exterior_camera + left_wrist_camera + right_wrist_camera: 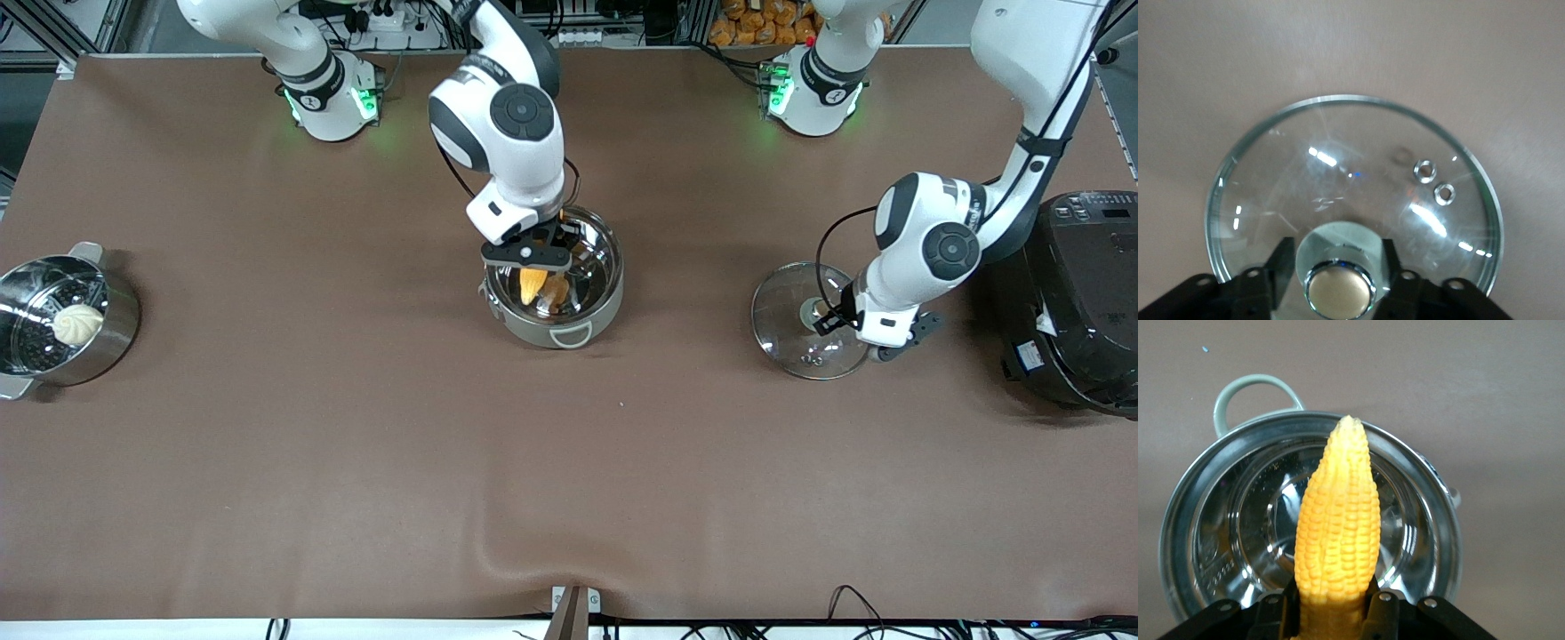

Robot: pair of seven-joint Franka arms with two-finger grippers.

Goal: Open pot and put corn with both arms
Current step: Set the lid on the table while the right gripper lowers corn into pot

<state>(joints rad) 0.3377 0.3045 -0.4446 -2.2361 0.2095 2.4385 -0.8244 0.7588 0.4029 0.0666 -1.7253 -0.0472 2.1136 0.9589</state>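
Corn [1337, 533], knobbly and tapered, hangs over shiny round steel pot [1205, 540].

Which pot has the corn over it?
The grey-green pot in the table's middle, open. The right gripper holds the corn above it. The steel steamer pot only has a white bun.

A steel steamer pot [67, 324] held a white bun [77, 324]. A black rice cooker [1078, 298] stood at the table's [356, 462] left-arm end.
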